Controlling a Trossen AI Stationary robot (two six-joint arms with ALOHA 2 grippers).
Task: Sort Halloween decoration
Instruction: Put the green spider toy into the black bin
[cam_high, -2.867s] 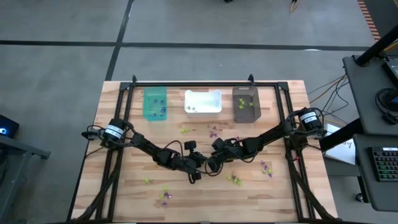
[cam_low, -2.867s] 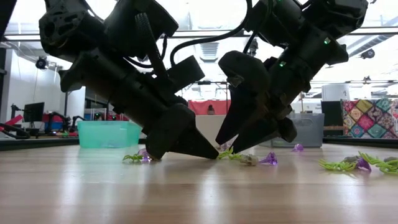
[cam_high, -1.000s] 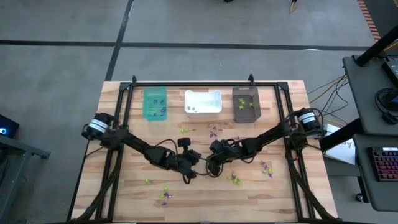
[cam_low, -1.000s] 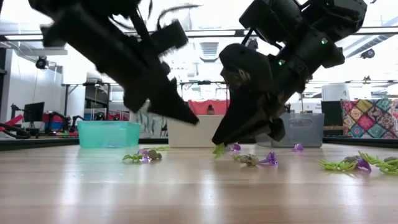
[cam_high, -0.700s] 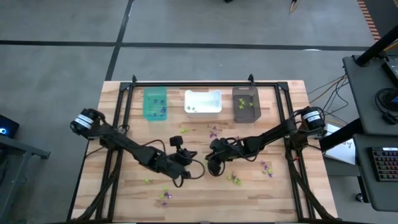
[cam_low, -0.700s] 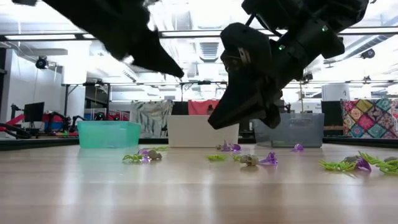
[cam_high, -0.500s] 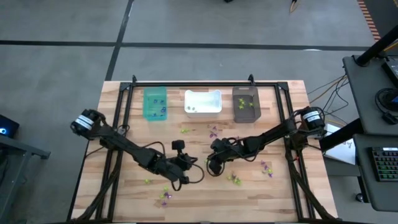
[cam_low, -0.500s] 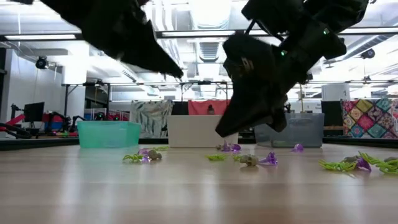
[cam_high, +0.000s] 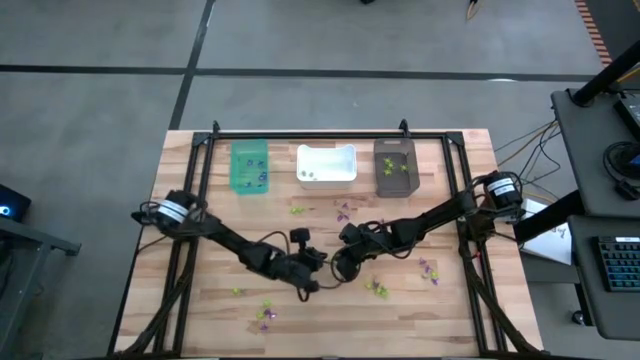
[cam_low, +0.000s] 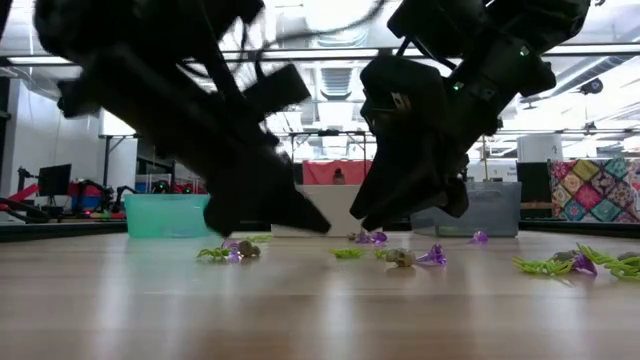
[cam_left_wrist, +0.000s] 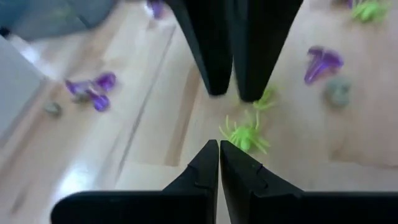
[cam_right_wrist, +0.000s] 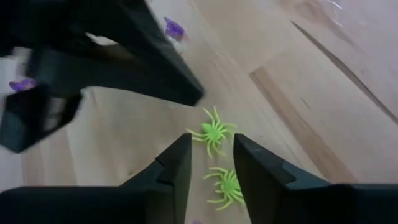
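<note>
The Halloween decoration lies strewn over the wooden table as tiny purple, lime-green and greyish trinkets. Two green spiders (cam_right_wrist: 214, 132) (cam_right_wrist: 227, 183) sit mid-table between my two grippers. My left gripper (cam_left_wrist: 219, 146) is shut and empty, its tips just above the table beside one spider (cam_left_wrist: 245, 135). My right gripper (cam_right_wrist: 211, 142) faces it from the other side. It is open and holds nothing, with one spider lying on the table below the gap and the other just past its tips. From table height both grippers (cam_low: 322, 227) (cam_low: 370, 225) hang clear of the green spider (cam_low: 348, 253).
Three bins stand in a row at the far edge: teal (cam_high: 249, 167), white (cam_high: 326, 163) and dark brown (cam_high: 394, 167). More trinkets lie around: purple ones (cam_high: 345, 210) (cam_high: 430, 268), green ones (cam_high: 378, 289) (cam_high: 238, 291), and a cluster near the front (cam_high: 266, 315). A black frame borders the table.
My left gripper, still shut, rose high above the table and then came back down to just above it, near the green spiders. The green spider that was at my right gripper's tips a second ago now lies on the table below them.
</note>
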